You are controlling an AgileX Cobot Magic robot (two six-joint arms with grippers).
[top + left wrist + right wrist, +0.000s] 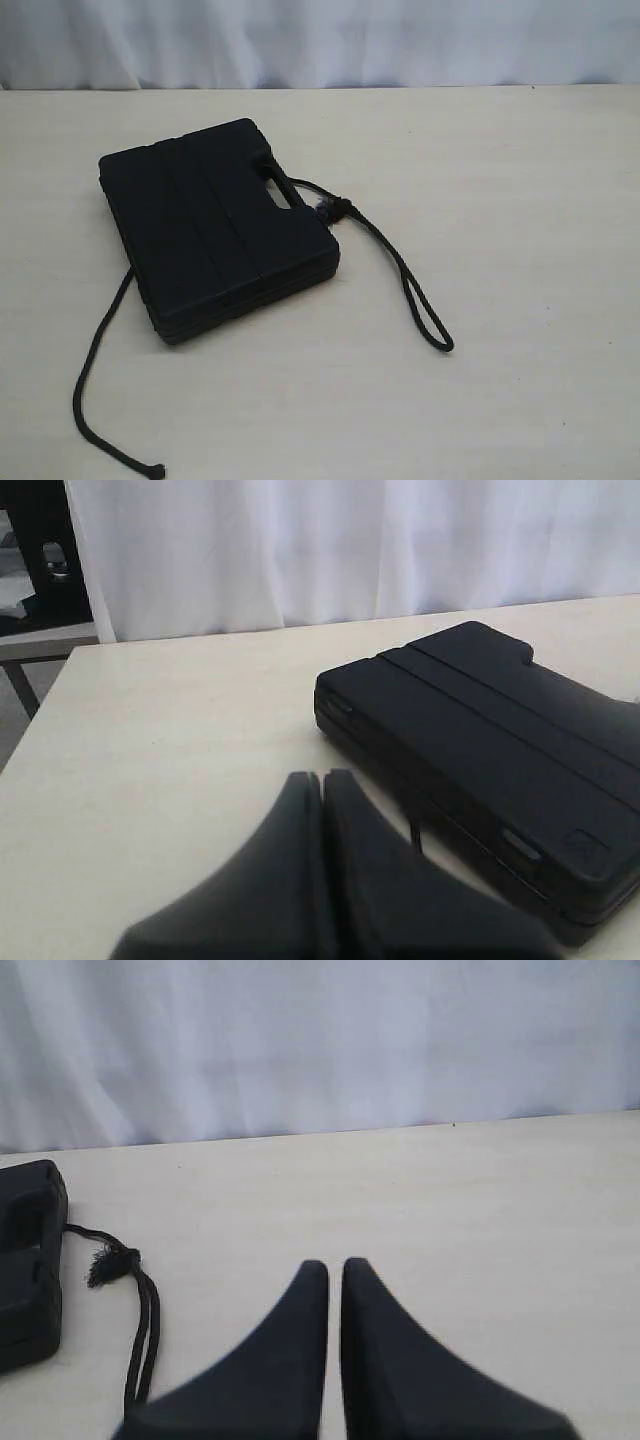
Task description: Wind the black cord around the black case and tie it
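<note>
black case [215,225] flat, black cord [341,208] loose beside it, left gripper [322,778], right gripper [335,1265] clenched empty

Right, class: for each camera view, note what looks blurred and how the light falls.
Exterior view: soft, even light, the black case casting barely any shadow. Left wrist view: the left hand blurred, case sharper. Right wrist view: right hand blurred, black cord clearer.
</note>
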